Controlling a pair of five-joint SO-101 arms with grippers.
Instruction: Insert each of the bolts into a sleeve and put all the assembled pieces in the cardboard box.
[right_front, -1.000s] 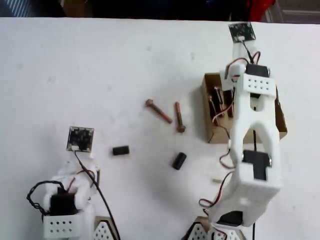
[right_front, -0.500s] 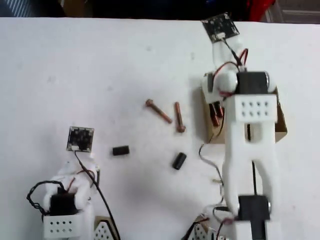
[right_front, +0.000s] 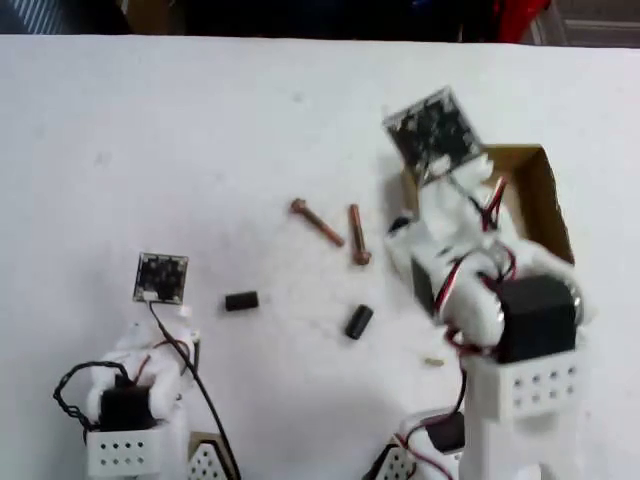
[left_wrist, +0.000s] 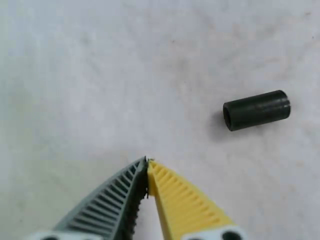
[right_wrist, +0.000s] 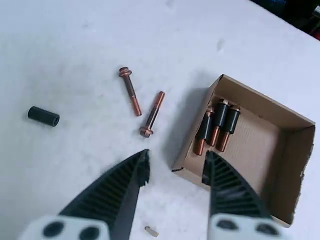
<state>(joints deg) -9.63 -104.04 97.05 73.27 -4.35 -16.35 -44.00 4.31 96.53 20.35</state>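
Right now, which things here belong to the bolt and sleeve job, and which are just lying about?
Belong to the job: two loose copper bolts, two black sleeves, cardboard box, sleeved bolts inside it.
Just lying about: tiny pale bit on the table near the box.

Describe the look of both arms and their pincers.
Both arms are white plastic shells with black motors: the left arm trails a black cable, the right arm red, white and black wires. Each wrist carries a black square circuit board. The left pincer has one grey and one yellow ridged finger; the right pincer has two black ridged ones.
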